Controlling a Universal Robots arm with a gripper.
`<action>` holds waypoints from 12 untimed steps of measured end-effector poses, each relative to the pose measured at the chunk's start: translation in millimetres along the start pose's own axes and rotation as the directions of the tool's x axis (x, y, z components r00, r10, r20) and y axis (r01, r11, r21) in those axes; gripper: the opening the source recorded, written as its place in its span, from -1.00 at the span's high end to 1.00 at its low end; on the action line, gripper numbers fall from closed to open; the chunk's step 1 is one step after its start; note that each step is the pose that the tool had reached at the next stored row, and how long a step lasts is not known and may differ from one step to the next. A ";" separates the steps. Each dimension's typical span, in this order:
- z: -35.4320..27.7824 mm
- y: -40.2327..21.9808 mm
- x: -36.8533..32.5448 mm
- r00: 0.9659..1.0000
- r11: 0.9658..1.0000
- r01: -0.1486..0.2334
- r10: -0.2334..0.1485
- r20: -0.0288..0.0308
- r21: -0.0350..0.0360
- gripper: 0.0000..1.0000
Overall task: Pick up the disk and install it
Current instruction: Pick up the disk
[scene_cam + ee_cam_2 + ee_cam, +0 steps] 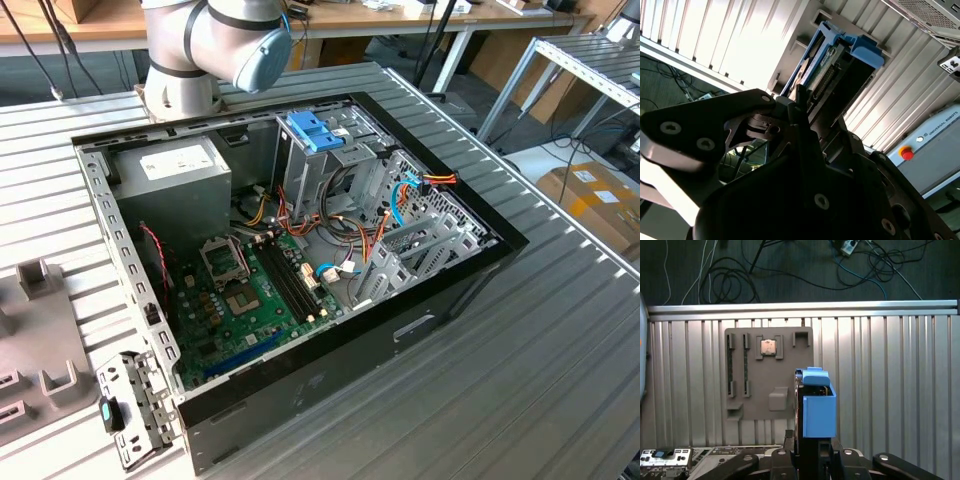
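- While hanging over the ribbed table [890,390] in the first wrist view, pinches the disk [799,405] edge-on in the gripper [807,442].
- Presses fingers [802,115] on both flat faces, as far as the second wrist view tells.
- Carries a blue bracket [819,410] on the disk.
- Hovers near a grey tray [767,405] holding a chip [768,346].

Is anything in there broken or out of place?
Nothing looks broken. The case lies open on its side with cables loose inside. A metal bracket lies outside it on the table. The fingers hold the disk.
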State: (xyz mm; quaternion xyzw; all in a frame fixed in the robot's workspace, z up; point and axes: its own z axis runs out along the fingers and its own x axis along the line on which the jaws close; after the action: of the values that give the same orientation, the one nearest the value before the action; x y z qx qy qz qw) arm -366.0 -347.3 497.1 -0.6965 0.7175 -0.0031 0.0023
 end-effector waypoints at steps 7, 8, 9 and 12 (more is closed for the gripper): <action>0.1 -4.8 -0.2 1.000 1.000 0.000 0.000 0.000 0.000 0.30; 0.1 -5.9 -0.2 1.000 1.000 0.000 0.000 0.000 0.000 0.30; 0.1 -6.5 -0.2 1.000 1.000 0.000 0.000 0.000 0.000 0.30; 0.1 -8.0 -0.3 1.000 1.000 0.000 0.000 0.000 0.000 0.30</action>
State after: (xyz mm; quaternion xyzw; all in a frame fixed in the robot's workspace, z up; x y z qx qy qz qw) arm -358.0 -347.3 497.1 -0.6965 0.7175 -0.0031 0.0023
